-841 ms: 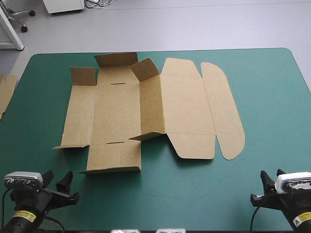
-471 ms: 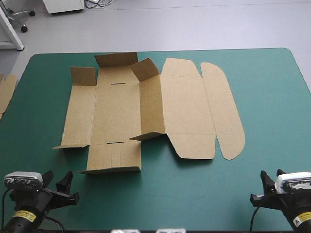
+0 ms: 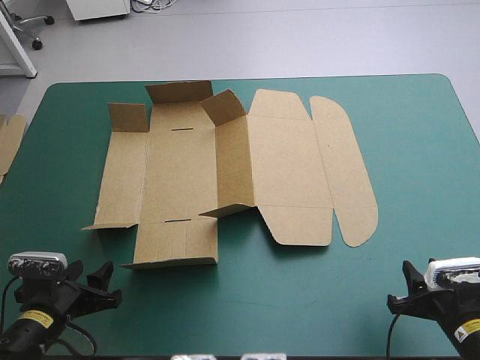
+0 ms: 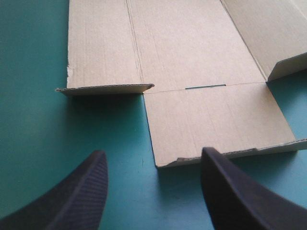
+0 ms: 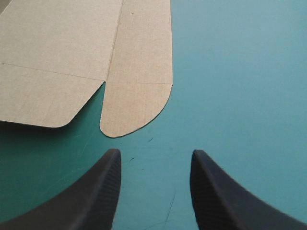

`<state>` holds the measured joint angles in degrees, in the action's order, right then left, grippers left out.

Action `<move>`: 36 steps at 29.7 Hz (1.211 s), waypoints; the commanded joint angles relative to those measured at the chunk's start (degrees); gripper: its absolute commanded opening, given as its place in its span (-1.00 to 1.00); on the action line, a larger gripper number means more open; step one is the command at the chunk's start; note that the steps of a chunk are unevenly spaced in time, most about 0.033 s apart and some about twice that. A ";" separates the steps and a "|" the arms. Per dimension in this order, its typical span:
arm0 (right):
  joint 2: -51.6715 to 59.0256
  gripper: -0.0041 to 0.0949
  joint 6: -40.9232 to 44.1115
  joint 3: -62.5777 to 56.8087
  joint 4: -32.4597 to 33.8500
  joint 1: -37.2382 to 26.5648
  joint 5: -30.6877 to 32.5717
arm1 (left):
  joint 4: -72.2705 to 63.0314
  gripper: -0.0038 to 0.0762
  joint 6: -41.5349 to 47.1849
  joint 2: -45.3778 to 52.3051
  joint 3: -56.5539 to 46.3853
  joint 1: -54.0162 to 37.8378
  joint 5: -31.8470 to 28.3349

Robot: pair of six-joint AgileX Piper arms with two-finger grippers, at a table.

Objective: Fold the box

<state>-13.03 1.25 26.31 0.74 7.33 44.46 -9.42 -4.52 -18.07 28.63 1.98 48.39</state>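
Observation:
The brown box (image 3: 285,165) lies as a cut sheet on the teal-green cover, left of the middle. Its small flaps at the far side and two near flaps stand slightly raised, while the rounded lid flaps lie flat on the right. My left gripper (image 3: 112,283) is open near the table's front left corner. In the left wrist view the left gripper (image 4: 153,152) hovers just short of the box's (image 4: 192,48) near flap. My right gripper (image 3: 397,285) is open at the front right. In the right wrist view the right gripper (image 5: 157,152) faces the box's (image 5: 57,48) rounded flap, apart from it.
An edge of more brown board (image 3: 9,142) shows at the table's left edge. Bare teal-green cover (image 3: 427,165) stretches to the right of the box and along the front edge between the two arms.
Both arms have shifted slightly at the table's front edge. The box has not moved, and both grippers stay open.

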 commanded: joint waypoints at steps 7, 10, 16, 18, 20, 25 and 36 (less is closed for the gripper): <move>-12.87 -0.04 -1.25 11.22 -0.27 -0.29 -5.06 | -5.31 0.13 0.15 -15.10 12.86 0.08 -3.29; -15.52 -0.04 -1.56 12.56 -0.27 -0.29 -7.68 | -5.31 0.13 0.15 -20.73 16.32 0.08 -3.15; -21.52 -0.04 -1.56 15.28 -1.52 -0.29 -8.91 | -3.60 0.13 0.37 -31.52 25.30 0.08 -2.67; -24.18 -0.04 -2.57 16.52 -2.22 -0.29 -7.52 | -2.19 0.13 0.49 -35.75 29.00 0.08 -1.19; -26.38 -0.04 -3.09 17.46 -2.21 -0.29 -6.81 | -0.50 0.13 0.49 -39.86 33.35 0.08 0.91; -30.37 -0.04 -3.09 19.45 -2.21 -0.29 -6.92 | 2.60 0.13 -0.47 -47.30 40.64 -0.79 2.66; -31.03 -0.04 -4.24 19.94 -5.99 -0.29 -4.69 | -15.14 0.13 -9.26 -57.02 39.98 -28.28 3.98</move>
<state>-43.99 -1.83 44.27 -3.58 7.33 42.33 -14.88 -9.74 -74.51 67.43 -20.94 54.59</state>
